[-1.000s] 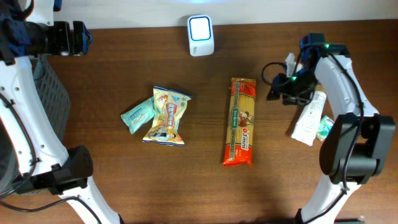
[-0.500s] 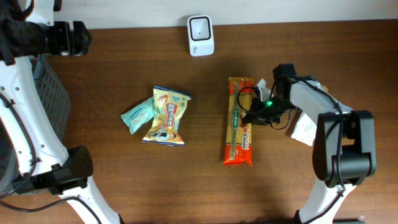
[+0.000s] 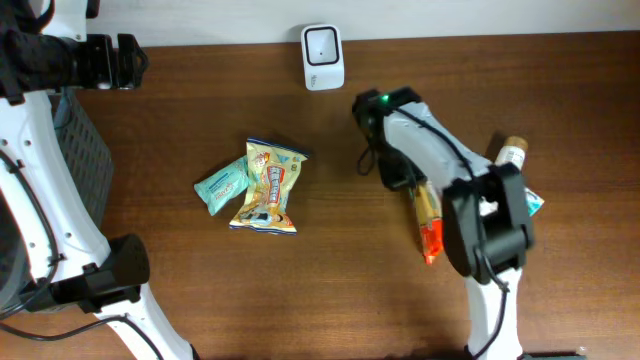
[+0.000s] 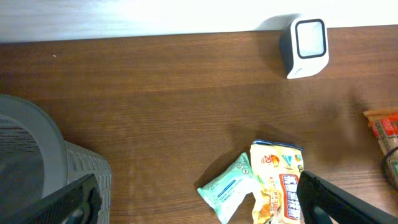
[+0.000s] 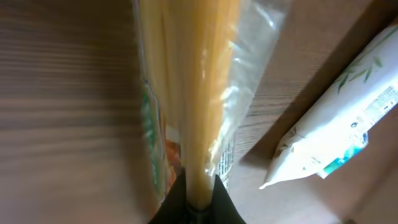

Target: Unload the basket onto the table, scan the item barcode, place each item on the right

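- Right wrist view: the right pincer (image 5: 199, 198) is clamped on the spaghetti pack (image 5: 186, 93), which runs straight out ahead of its fingers. A white pouch (image 5: 336, 140) lies off to one side.
- The scanner (image 3: 322, 57) stands near that pincer, on the side toward the table's far edge.
- The left pincer (image 4: 198, 193) is spread wide and holds nothing.
- The step in hand is probably carrying the pack to the scanner. Next, its barcode must face the scanner window; I cannot tell where the barcode sits.
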You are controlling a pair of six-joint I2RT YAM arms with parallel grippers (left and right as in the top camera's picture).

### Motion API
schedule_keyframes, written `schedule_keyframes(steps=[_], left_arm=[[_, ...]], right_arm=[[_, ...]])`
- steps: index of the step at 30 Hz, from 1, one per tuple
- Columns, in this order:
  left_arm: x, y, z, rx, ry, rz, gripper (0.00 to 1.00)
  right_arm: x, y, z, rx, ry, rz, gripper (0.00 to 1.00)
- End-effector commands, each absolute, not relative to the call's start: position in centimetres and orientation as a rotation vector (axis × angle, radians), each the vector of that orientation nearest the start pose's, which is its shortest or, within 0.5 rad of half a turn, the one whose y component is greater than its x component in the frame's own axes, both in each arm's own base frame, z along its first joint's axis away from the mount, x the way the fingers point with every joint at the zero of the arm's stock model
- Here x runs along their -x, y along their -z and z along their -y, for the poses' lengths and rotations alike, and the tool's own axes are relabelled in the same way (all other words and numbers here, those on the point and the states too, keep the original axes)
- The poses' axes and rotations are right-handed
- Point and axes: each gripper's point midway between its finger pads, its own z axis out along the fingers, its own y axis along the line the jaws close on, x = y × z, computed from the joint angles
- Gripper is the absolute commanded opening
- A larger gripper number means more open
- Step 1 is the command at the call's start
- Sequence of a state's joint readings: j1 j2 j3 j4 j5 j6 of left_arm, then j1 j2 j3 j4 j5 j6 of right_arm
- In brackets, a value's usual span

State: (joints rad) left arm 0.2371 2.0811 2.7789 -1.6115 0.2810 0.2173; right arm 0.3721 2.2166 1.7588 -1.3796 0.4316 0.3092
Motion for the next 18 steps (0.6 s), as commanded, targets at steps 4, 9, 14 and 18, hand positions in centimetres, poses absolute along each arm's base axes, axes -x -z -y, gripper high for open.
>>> schedule_keyframes(steps=[4, 9, 14, 18], left_arm=[[-44.1, -36.3, -5.7, -0.103, 0.150, -2.424, 0.99], [-44.1, -36.3, -5.7, -0.104, 0.150, -2.424, 0.99], [-44.1, -36.3, -5.7, -0.104, 0.150, -2.424, 0.99], [-44.1, -36.3, -5.7, -0.104, 0.150, -2.424, 0.99]], right_arm=[[-36.1, -4.1, -7.7, 0.190, 0.774, -3.169, 0.04], [-33.4, -2.5, -17.1, 0.436, 0.274, -3.279, 0.22], [-31.2, -2.7, -21.3, 0.665, 0.201, -3.251, 0.63], [-35.4, -7.5, -20.5, 0.495, -0.009, -3.182, 0.46]])
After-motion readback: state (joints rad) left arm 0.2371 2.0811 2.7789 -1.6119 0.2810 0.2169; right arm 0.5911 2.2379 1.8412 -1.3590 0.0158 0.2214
